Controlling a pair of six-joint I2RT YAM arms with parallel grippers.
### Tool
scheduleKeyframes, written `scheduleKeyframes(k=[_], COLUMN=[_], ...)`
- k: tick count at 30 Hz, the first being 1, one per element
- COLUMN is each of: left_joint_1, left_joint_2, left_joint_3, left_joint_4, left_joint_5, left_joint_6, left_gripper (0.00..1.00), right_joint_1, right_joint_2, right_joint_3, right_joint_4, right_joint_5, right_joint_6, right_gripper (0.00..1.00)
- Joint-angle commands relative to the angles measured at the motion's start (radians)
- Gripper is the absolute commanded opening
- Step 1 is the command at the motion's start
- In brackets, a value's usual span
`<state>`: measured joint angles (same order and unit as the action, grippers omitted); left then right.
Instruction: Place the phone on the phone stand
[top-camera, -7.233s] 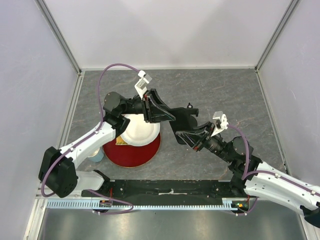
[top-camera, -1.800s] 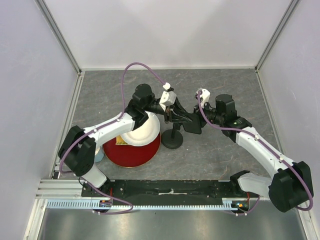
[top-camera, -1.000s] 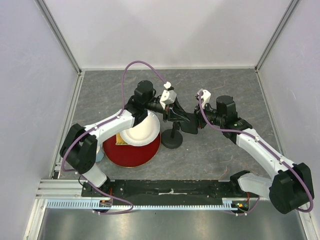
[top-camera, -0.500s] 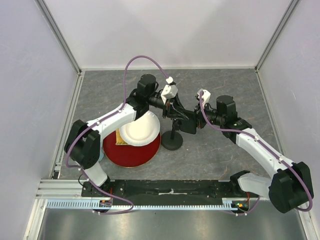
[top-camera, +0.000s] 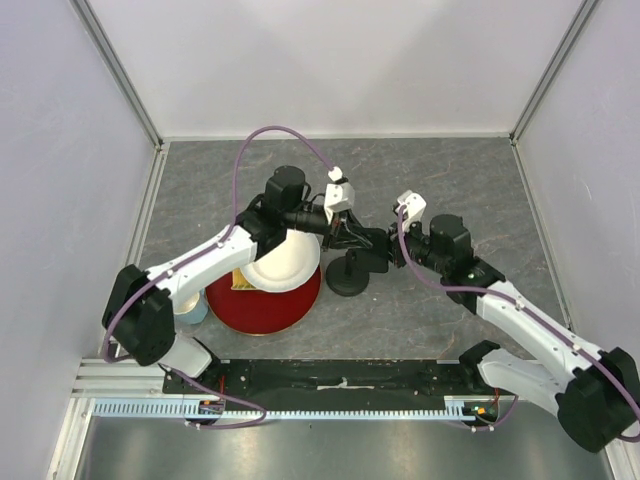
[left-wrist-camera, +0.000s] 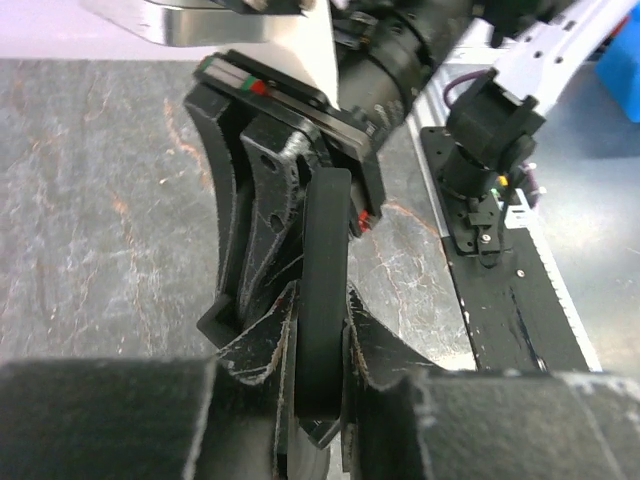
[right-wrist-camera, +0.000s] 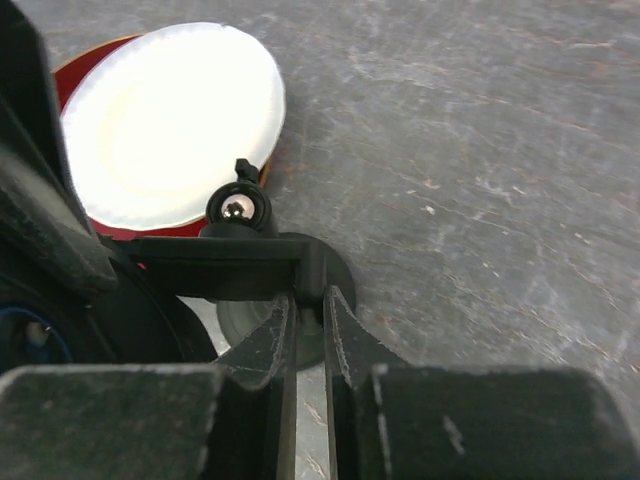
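Both arms meet over the middle of the table (top-camera: 450, 190). The phone (left-wrist-camera: 325, 280) is up in the air btwn them, held on edge, right over the stand (top-camera: 347, 281), whose round base sits on the table just right of the white plate (top-camera: 280, 262). The left gripper (left-wrist-camera: 320, 340) is clamped on one end of the phone, fingers tight on both faces. The right gripper (right-wrist-camera: 308, 300) comes in from the opp. side, fingers nearly together and pinching the phone's other end. From the right wrist the phone shows as a thin black bar w/ the stand's ball joint (right-wrist-camera: 240, 207) just behind it. Can't tell if the phone touches the cradle; it's all black on black there. The white plate lies on a red plate (top-camera: 260, 305).
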<state>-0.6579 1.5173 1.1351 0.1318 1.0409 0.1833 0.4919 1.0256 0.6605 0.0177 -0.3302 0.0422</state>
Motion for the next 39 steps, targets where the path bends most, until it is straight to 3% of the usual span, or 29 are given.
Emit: scheduleKeyframes(k=[1,6,7,13,17,22,27,34,39], left_joint_1=[-0.074,-0.167,-0.196,-0.327,-0.339,-0.355,-0.362,-0.362,-0.362], left_joint_2=[-0.095,-0.149,-0.152,-0.108,-0.036,0.044,0.089,0.167,0.13], left_joint_3=[0.005,-0.038,-0.058,-0.092,-0.044,0.012,0.032,0.124,0.092], left_joint_4=[-0.208,-0.206,-0.187,-0.087,-0.126,-0.199,-0.21,-0.317,-0.275], left_joint_5=[-0.509,-0.856,-0.996,-1.445,-1.619,-1.816,-1.785,-1.736,-1.6], left_joint_6=[0.076,0.093,0.084,0.071,-0.016,-0.085,-0.126,-0.258,-0.246], left_gripper=[0.02,0.02,0.02,0.02,0.02,0.02,0.02,0.02,0.02], right_joint_1=[0.082,0.161,0.172,0.273,0.297,0.333,0.433,0.638,0.666], right_joint_2=[-0.097,-0.151,-0.171,-0.206,-0.211,-0.223,-0.196,-0.168,-0.114], right_joint_3=[-0.033,-0.065,-0.074,-0.133,-0.163,-0.171,-0.164,-0.082,0.008], right_joint_4=[0.13,0.153,0.157,0.198,0.254,0.278,0.28,0.182,0.003], right_joint_5=[0.468,0.713,0.755,1.063,1.244,1.336,1.344,1.418,1.297], right_joint_6=[0.074,0.123,0.146,0.196,0.194,0.134,0.105,0.237,0.375], right_gripper=[0.0,0.0,0.0,0.0,0.0,0.0,0.0,0.0,0.0])
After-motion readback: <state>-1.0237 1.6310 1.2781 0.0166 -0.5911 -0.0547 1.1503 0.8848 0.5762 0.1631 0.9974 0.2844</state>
